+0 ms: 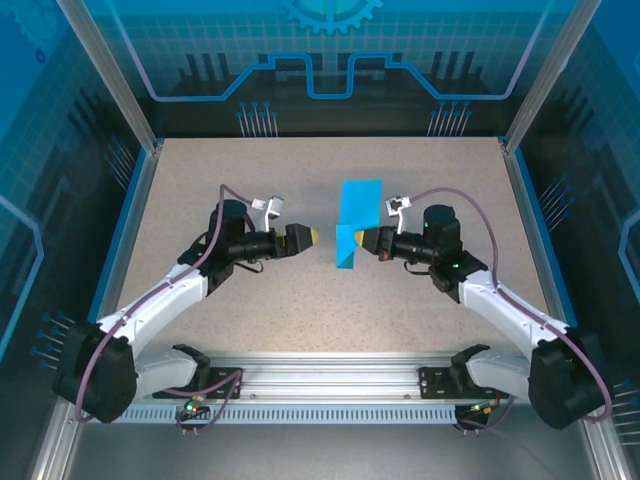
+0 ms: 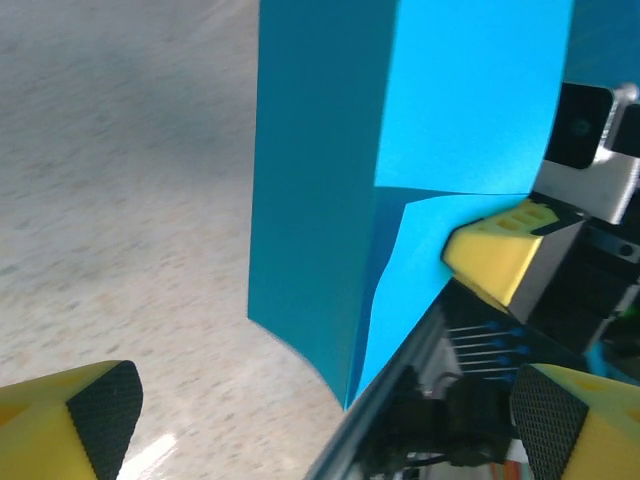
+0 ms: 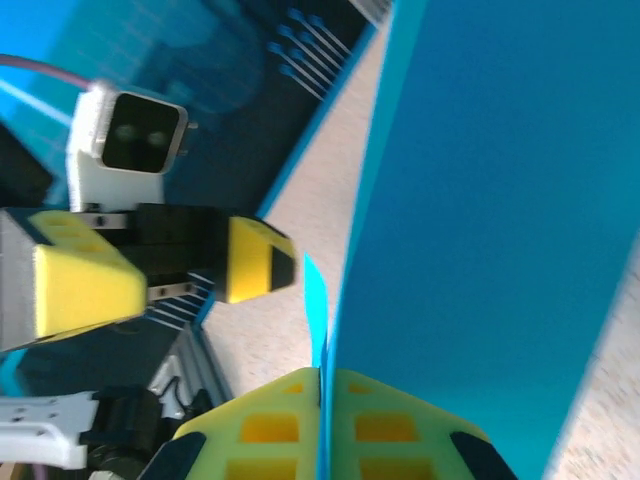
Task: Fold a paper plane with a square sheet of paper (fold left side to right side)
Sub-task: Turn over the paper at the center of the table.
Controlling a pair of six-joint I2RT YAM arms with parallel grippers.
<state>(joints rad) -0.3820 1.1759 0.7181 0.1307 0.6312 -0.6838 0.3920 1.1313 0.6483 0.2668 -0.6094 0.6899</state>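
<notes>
The square sheet of paper (image 1: 358, 212) is bright cyan-blue and folded into a narrow strip near the middle of the table, its lower end a darker flap. My right gripper (image 1: 361, 240) is shut on the strip's right edge. In the right wrist view the paper (image 3: 480, 220) runs edge-on between the closed yellow jaws of the right gripper (image 3: 325, 400). My left gripper (image 1: 316, 237) sits just left of the sheet, apart from it. In the left wrist view the left gripper (image 2: 325, 405) is open, and the paper (image 2: 330, 200) hangs ahead of it.
The speckled beige tabletop (image 1: 200, 180) is bordered by blue side rails and aluminium posts (image 1: 110, 70). A metal rail (image 1: 320, 385) holding both arm bases runs along the near edge. The right arm's yellow finger (image 2: 490, 255) shows in front of the paper in the left wrist view.
</notes>
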